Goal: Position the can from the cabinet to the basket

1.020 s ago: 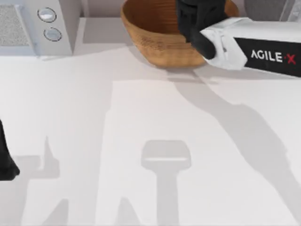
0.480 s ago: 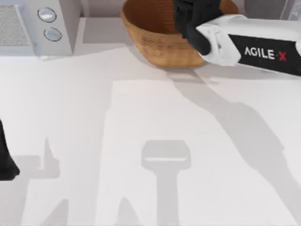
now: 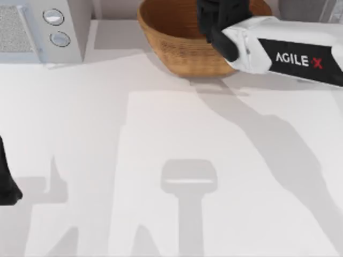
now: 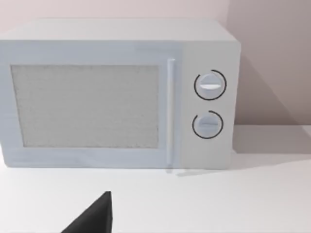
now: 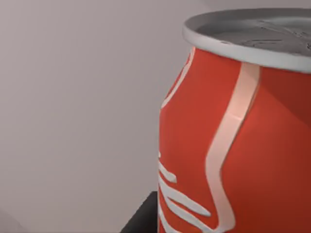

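Observation:
The red can, with white stripes and a grey lid, stands upright right in front of the right wrist camera, and a dark finger shows beside its lower part. My right gripper hangs over the right half of the tan woven basket at the back of the table, shut on the can, which the gripper hides in the top view. A dark grey corner of the cabinet shows at the back right. My left arm stays parked at the table's left edge.
A white appliance with two round silver knobs stands at the back left, and the left wrist view faces its door. The white tabletop in front carries only the arms' shadows.
My right arm has shifted a little to the left and toward the back, carrying the gripper farther over the basket. The left arm has not moved.

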Controlling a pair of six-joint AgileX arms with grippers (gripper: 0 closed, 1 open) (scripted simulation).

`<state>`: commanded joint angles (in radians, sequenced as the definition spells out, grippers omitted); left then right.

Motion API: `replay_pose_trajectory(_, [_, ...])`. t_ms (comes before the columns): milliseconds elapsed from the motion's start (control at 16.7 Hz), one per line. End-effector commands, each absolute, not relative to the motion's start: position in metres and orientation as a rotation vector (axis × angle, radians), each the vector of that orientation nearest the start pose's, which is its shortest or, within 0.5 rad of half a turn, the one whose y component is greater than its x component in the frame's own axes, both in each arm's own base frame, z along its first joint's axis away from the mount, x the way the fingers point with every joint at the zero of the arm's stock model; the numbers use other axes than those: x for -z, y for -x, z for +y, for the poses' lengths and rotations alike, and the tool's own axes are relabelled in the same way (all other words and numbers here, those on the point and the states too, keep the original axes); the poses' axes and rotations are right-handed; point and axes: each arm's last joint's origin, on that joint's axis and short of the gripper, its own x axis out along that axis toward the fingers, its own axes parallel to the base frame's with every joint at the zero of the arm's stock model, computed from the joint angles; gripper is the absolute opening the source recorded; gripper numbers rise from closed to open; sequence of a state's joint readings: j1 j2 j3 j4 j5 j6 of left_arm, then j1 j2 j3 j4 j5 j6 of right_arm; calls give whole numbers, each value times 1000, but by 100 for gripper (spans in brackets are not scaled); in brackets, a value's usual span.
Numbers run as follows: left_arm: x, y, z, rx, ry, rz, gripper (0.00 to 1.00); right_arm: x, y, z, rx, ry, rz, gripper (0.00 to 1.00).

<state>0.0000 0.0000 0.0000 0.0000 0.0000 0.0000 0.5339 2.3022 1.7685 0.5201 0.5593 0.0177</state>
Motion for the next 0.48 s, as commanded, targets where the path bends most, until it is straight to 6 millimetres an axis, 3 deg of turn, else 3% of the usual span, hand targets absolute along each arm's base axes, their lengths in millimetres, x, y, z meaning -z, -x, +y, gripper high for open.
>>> replay_pose_trajectory(480, [-160,-106,-1,0,0,0,100,-222,-468,266,-1,-1,6,75])
